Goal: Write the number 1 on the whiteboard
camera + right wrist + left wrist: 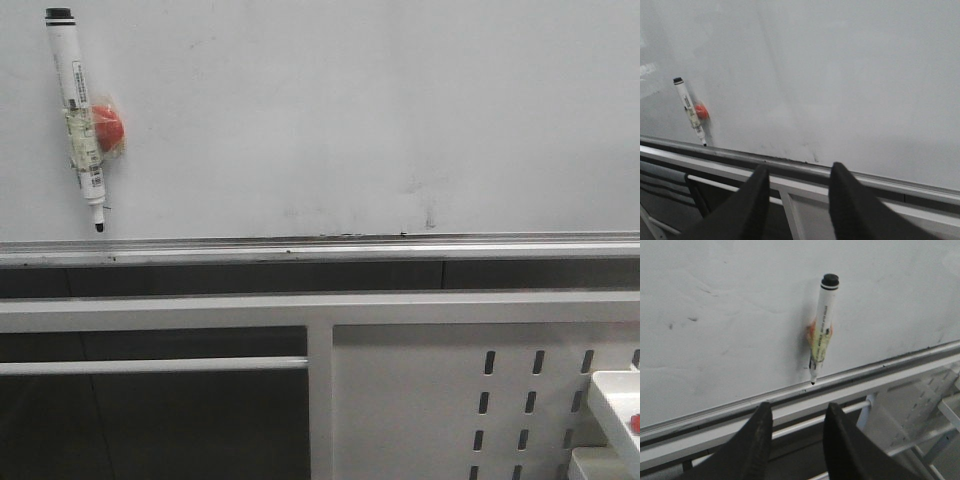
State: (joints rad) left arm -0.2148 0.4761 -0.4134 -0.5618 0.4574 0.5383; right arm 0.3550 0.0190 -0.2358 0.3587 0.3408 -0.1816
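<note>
Front view: whiteboard (350, 120) fills the upper part, silver rail (320, 248) along its lower edge, white frame w/ a slotted panel (500, 400) below. No number 1 on it yet, only faint smudges near the rail. A marker (80, 115) hangs at the board's upper left, cap end up, tip down, taped to a red magnet (108, 127) that sticks it to the surface. Neither arm shows here.

Left wrist view: left gripper (797, 437) sits below the rail, fingers spread w/ a clear gap, holding nothing. The marker is straight ahead and above, tip just over the rail. This looks like the arm to use; I'd say come up square to the barrel and pinch above the magnet, so the pen peels off w/o twisting.

Right wrist view: right gripper (797, 200) also parted and empty, low by the frame. Marker is well off to the side, near the board's far edge. Middle of the board is bare, good spot for the stroke.
</note>
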